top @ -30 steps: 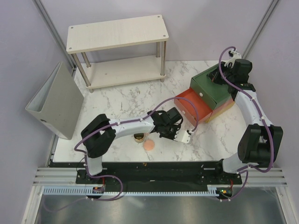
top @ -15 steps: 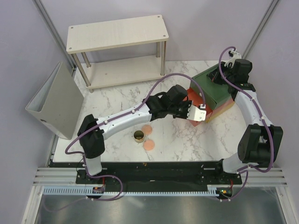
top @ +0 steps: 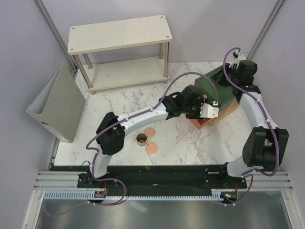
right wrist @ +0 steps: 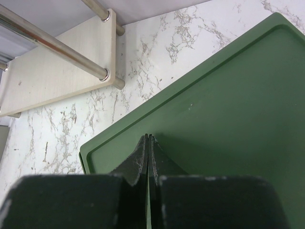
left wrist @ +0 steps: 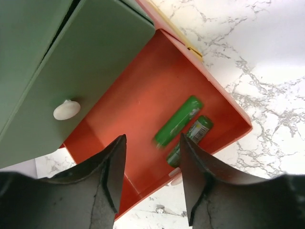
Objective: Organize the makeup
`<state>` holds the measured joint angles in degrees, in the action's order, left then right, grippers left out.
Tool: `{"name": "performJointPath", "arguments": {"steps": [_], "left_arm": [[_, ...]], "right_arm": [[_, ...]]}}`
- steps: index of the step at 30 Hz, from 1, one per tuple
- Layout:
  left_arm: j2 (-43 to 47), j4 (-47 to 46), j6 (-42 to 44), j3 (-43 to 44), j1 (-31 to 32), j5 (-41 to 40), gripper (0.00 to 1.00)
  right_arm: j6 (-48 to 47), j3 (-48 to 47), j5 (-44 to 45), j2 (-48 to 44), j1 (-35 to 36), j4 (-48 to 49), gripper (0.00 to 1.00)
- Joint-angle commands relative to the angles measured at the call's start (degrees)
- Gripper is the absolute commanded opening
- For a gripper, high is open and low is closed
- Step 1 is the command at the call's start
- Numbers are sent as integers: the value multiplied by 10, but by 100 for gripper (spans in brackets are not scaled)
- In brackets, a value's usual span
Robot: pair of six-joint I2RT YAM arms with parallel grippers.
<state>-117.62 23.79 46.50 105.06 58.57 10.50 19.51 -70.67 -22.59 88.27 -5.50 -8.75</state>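
My left gripper (top: 210, 111) hangs over the open red drawer (left wrist: 143, 95) of the drawer box (top: 217, 88). In the left wrist view, the left gripper (left wrist: 152, 138) is open with nothing between its fingers. Below it, two short green tubes lie in the drawer: one (left wrist: 178, 120) is blurred, the other (left wrist: 190, 140) sits against the drawer's front wall. On the marble lie two peach-pink discs (top: 150, 131) (top: 153, 149) and a dark gold-rimmed jar (top: 141, 139). My right gripper (top: 228, 71) is shut just above the box's green top (right wrist: 228, 109), seen as the right gripper (right wrist: 148, 137) in its wrist view.
A green drawer front with a white knob (left wrist: 66, 109) sits above the red drawer. A wooden two-level shelf (top: 119, 33) stands at the back. A grey binder (top: 57, 102) leans at the left edge of the table.
My left arm swung from beside the discs up and right to the red drawer. Its jaws opened, and a green tube now lies loose in the drawer. The right arm stayed still.
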Motion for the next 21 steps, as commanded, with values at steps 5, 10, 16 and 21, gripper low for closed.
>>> {"name": "performJointPath", "arguments": {"steps": [5,10,16,21], "left_arm": [[20,-64,-9,34,-1,-52,59],[54,-72,-33,24,-10,-88,61],[114,-77,-127,-54,-35,-103,82],[143,-77,-190,-128,-48,-136,83]], "right_arm": [[-28,57,13,62,7,-217,0],[-28,57,14,63,7,-217,0],[-29,58,16,63,6,-216,0],[-29,59,15,66,7,-215,0]]}}
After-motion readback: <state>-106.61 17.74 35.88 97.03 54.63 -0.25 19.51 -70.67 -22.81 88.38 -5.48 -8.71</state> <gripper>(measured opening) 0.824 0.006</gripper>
